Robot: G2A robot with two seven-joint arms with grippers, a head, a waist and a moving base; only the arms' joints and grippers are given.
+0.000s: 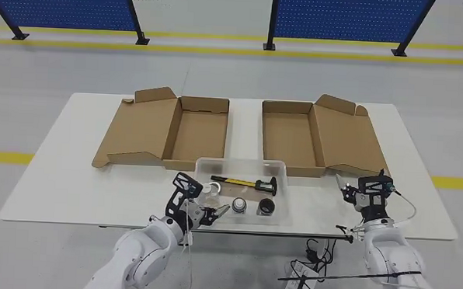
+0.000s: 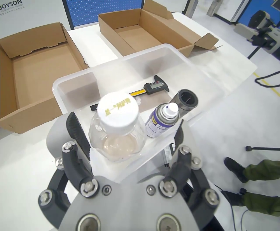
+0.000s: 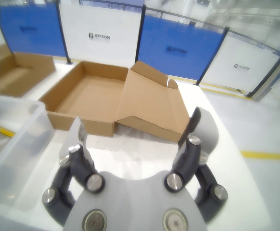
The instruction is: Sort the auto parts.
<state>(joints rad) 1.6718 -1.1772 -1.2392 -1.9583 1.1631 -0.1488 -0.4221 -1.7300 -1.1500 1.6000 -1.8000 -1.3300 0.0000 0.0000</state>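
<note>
Left claw (image 2: 126, 122) wide open and empty, straddling the white-capped bottle (image 2: 118, 113) at the near end of the clear bin (image 2: 175, 52): best to centre below the cap, clear of the spray can (image 2: 163, 120) just beside it, then close squarely; right claw (image 3: 137, 118) open, empty.

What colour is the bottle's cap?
Cap is white with gold lettering; best in left wrist view.
</note>
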